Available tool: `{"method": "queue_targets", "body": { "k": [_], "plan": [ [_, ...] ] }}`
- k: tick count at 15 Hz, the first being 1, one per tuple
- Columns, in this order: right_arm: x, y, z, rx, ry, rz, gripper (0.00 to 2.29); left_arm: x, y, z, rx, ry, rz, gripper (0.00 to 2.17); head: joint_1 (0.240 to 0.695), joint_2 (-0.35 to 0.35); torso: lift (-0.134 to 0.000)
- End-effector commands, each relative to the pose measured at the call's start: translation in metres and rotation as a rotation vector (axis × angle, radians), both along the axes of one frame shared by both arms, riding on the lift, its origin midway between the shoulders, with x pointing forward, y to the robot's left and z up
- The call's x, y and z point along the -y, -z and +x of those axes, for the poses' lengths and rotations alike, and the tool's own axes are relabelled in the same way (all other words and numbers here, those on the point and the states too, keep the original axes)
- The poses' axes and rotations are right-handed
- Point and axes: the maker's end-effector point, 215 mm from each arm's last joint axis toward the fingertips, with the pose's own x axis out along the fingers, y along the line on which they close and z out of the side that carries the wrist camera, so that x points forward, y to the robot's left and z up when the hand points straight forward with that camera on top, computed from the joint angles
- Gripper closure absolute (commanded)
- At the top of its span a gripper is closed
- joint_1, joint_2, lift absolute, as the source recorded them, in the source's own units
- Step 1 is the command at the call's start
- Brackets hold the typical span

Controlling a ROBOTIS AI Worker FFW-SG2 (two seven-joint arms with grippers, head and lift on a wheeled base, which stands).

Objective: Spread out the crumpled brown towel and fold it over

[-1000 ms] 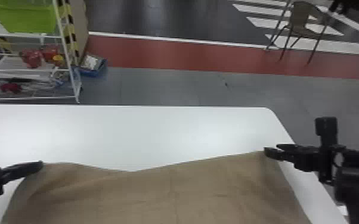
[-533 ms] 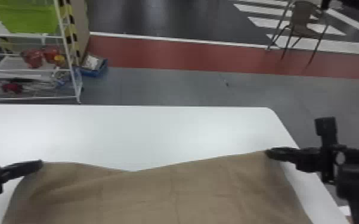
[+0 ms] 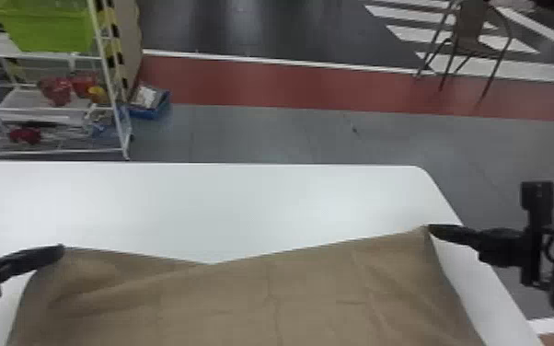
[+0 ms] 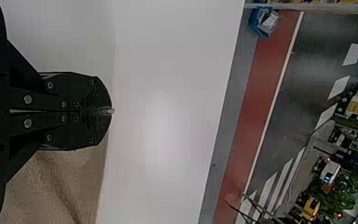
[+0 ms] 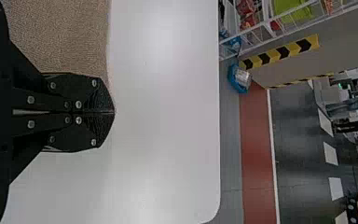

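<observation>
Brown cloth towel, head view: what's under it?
Around the brown towel, flat white tabletop shows past the far edge and both sides, so likely continues underneath. Anything else there is covered; can't tell.

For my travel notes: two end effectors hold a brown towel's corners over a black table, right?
The table is white, not black: see the head view. The left end effector and right end effector hold corners of the brown towel over it.

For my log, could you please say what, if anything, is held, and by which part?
The brown towel, by its two far corners: left gripper on left, right gripper on right.
</observation>
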Motion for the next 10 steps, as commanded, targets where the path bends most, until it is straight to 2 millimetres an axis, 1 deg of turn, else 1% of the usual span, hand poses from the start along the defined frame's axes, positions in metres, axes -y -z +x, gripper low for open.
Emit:
{"method": "queue_targets", "body": {
  "k": [1,3,4,5,6,7,10],
  "plan": [
    [0.003,-0.008,-0.004,0.022,0.005,0.014,1.60,-0.002,-0.005,-0.004,0.010,-0.004,-0.002,1.63,0.695,-0.205,-0.123],
    [0.008,-0.007,-0.007,0.020,0.010,0.006,1.59,-0.003,-0.008,-0.004,0.015,-0.006,-0.004,1.63,0.695,-0.211,-0.123],
    [0.008,-0.003,-0.009,0.008,0.010,-0.005,1.51,-0.002,-0.008,-0.004,0.017,-0.003,-0.004,1.63,0.695,-0.211,-0.123],
    [0.008,-0.001,-0.008,0.015,0.008,-0.022,1.14,-0.001,-0.007,-0.004,0.014,-0.001,-0.004,1.63,0.695,-0.214,-0.123],
    [0.004,0.002,-0.008,0.022,0.001,-0.044,0.46,-0.001,-0.006,-0.004,0.011,-0.001,-0.002,1.63,0.695,-0.216,-0.123],
    [0.000,0.004,-0.006,0.023,-0.009,-0.057,0.06,0.002,-0.005,-0.004,0.012,0.004,-0.001,1.63,0.695,-0.218,-0.123],
    [-0.012,0.010,0.005,0.031,-0.038,-0.132,0.07,0.004,-0.004,-0.003,0.008,0.008,0.000,1.63,0.695,-0.214,-0.123]
  ]
}}
